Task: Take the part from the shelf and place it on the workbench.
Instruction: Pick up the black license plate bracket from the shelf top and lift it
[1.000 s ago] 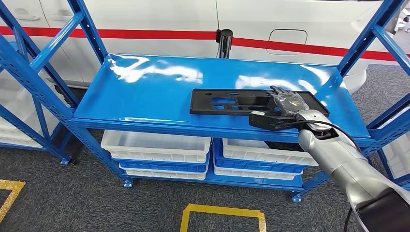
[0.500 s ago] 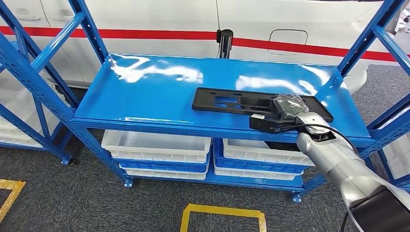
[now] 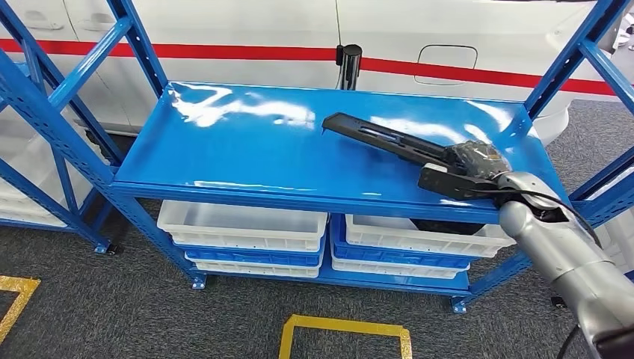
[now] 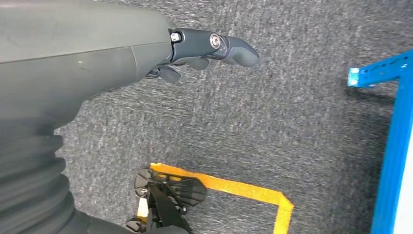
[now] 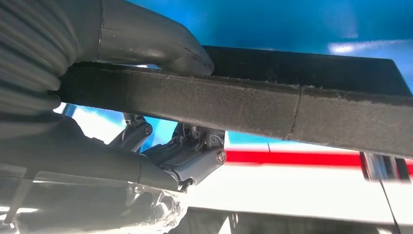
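Right hand grips the part, a long flat black plastic piece, by its near right end, at the near right of the blue shelf. From the hand the part slants up and away toward the far left, its far end raised off the shelf and seen nearly edge-on. In the right wrist view the thumb lies along one side of the part's dark edge and the darker fingers close in from the other side, with clear plastic wrap over the back of the hand. Left hand hangs over the grey carpet, holding nothing, fingers loosely spread. Below the shelf, on a lower level, sit white bins stacked on blue ones, two stacks side by side. Yellow tape marks a box outline on the carpet in front of the rack. Behind the rack stands a white vehicle with a red barrier belt strung in front of it, and a black post rises between it and the shelf's far edge.
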Available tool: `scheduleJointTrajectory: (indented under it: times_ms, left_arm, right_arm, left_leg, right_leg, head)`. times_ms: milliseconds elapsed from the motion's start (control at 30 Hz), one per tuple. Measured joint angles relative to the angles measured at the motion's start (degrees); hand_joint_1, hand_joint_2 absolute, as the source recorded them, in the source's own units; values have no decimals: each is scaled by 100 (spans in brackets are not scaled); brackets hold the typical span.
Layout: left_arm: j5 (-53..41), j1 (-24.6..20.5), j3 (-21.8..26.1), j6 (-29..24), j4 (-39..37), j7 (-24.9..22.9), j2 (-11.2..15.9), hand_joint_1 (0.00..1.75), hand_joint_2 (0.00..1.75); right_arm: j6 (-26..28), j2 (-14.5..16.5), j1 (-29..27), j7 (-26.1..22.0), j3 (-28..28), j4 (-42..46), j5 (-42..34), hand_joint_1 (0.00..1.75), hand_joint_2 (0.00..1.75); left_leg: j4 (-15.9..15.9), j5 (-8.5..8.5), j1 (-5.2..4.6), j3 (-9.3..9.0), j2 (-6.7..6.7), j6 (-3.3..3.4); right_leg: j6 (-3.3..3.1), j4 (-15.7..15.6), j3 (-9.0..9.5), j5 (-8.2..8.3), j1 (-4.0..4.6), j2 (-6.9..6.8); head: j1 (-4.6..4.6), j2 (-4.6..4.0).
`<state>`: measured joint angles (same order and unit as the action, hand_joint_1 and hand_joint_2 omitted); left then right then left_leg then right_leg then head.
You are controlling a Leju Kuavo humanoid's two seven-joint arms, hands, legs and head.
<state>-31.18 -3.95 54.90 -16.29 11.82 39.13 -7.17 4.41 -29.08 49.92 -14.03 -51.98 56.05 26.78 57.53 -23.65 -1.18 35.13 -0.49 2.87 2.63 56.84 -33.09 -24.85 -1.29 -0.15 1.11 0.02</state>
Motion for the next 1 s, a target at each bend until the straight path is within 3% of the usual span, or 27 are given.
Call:
scheduleJointTrajectory:
  times_ms: [133,333,500,700,767,867,933,967,1000]
  left_arm:
    - [-39,-13,10,-64,0,-164,-2,0,175]
    - [-453,-15,-33,98,0,-1263,-4,0,175]
    - [-729,21,-181,306,0,-1366,0,0,175]
    - [-940,36,-279,269,0,-1378,57,0,175]
    - [-1013,28,-316,249,0,-1407,78,0,175]
    - [-1082,23,-333,247,1,-1437,93,0,175]
    - [-1124,23,-341,275,1,-1431,96,0,175]
    - [-1144,25,-350,295,1,-1427,97,0,175]
    - [-1162,25,-363,312,0,-1423,98,0,175]
  right_arm:
    - [-147,-453,-100,83,296,1064,-96,175,175]
    - [-9,-678,-425,146,518,1893,-21,175,175]
    - [754,-749,-1616,-8,790,2224,560,175,175]
    - [879,-694,-2920,76,1343,2809,1051,175,175]
    - [866,-683,-3242,127,1548,3060,1124,175,175]
    - [862,-643,-3629,115,1788,3298,1152,175,175]
    - [857,-586,-3884,56,1922,3387,1229,175,175]
    - [854,-553,-3996,28,1983,3422,1279,175,175]
    - [851,-521,-4085,10,2037,3454,1320,175,175]
  left_leg:
    - [0,-2,1,3,7,0]
    - [2,-7,9,3,6,-1]
    - [7,-27,-10,6,-35,30]
    - [2,-9,-52,-5,-37,134]
    - [-50,43,-18,-19,-19,196]
    - [-72,89,1,14,-4,250]
    - [-70,124,-4,62,-4,246]
    - [-70,149,-6,87,-5,232]
    - [-68,176,-7,115,-5,213]
  right_leg:
    - [0,0,-12,-1,0,6]
    - [-2,-6,-14,-3,1,3]
    - [25,-12,13,-17,-12,-30]
    - [113,-15,20,-12,-64,-30]
    - [93,149,-47,-158,-68,-26]
    - [-1,1159,-433,-734,-63,-15]
    - [22,1643,-568,-935,-46,-9]
    - [58,1558,-465,-903,-38,-7]
    - [96,1242,-245,-807,-36,-6]
  head:
    - [1,0]
    - [2,1]
    - [-1,0]
    - [4,0]
    - [-7,0]
    - [-37,1]
    - [-42,0]
    - [-44,1]
    - [-43,1]
